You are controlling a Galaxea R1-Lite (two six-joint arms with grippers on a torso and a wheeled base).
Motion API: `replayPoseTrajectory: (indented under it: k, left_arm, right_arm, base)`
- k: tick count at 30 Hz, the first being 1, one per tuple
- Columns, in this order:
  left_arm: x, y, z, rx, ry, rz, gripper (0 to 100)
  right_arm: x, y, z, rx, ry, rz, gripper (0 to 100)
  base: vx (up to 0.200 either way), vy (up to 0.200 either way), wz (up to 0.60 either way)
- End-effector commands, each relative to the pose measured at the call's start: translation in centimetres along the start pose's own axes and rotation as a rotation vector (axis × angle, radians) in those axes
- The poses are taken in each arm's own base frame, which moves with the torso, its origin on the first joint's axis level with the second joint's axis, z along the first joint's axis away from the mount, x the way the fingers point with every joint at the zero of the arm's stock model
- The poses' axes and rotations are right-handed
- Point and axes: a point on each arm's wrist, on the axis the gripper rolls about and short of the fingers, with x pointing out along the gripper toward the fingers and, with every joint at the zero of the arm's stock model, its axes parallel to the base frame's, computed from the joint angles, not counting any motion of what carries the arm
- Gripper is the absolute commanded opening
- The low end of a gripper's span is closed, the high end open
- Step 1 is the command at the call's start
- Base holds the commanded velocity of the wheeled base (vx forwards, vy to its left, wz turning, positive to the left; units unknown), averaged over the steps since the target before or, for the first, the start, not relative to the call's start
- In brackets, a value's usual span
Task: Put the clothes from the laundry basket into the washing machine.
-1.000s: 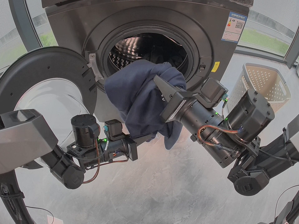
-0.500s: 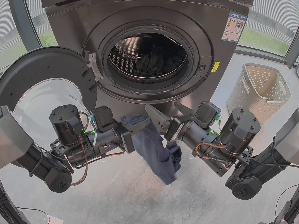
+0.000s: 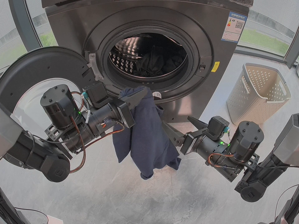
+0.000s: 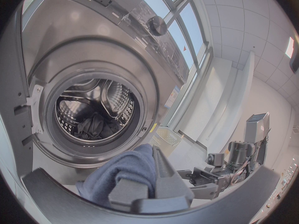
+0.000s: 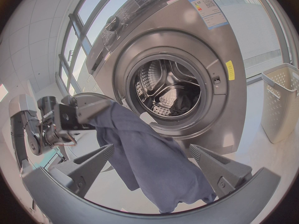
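A navy garment hangs from my left gripper, which is shut on its top edge just below the lower rim of the washing machine opening. In the left wrist view the fingers pinch the navy garment. My right gripper stands open, lower and to the right of the cloth, holding nothing. From the right wrist view its wide-apart fingers flank the hanging garment. Dark clothes lie inside the drum. The beige laundry basket stands at the right.
The round machine door is swung open at the left, behind my left arm. Bare grey floor spreads below the garment. Windows run behind the machine on both sides.
A second ago the garment was up at the opening by my right gripper. It then dropped, hanging from the left alone. My left gripper has now lifted it again; the right, open, has sunk away rightward.
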Motion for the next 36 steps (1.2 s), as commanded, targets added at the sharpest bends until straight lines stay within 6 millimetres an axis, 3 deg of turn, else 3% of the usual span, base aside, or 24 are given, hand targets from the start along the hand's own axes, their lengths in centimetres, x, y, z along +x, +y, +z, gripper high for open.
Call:
replayPoseTrajectory:
  k: [1,5,11,25,36]
  left_arm:
    - [-0.4,-0.7,1.6,0.012,-0.044,-0.018,0]
    - [-0.7,-1.2,2.2,0.014,-0.057,-0.031,0]
    - [-1.2,-1.8,2.9,0.016,-0.064,-0.048,0]
    - [-1.9,-2.3,3.1,0.014,-0.061,-0.054,0]
    - [-1.9,-2.3,3.1,0.012,-0.059,-0.055,0]
  right_arm:
    - [-0.1,-1.3,-0.3,-0.012,0.015,-0.032,100]
    - [0.4,-2.6,-1.5,-0.045,0.049,-0.073,100]
    - [1.1,-3.9,-1.5,-0.051,0.039,-0.110,100]
    - [5.3,-7.5,-3.9,-0.063,0.018,-0.187,100]
    - [7.6,-7.9,-6.1,-0.084,0.022,-0.174,100]
  base:
    - [0.000,0.000,0.00]
    - [0.000,0.000,0.00]
    - [0.000,0.000,0.00]
    - [0.000,0.000,0.00]
    - [0.000,0.000,0.00]
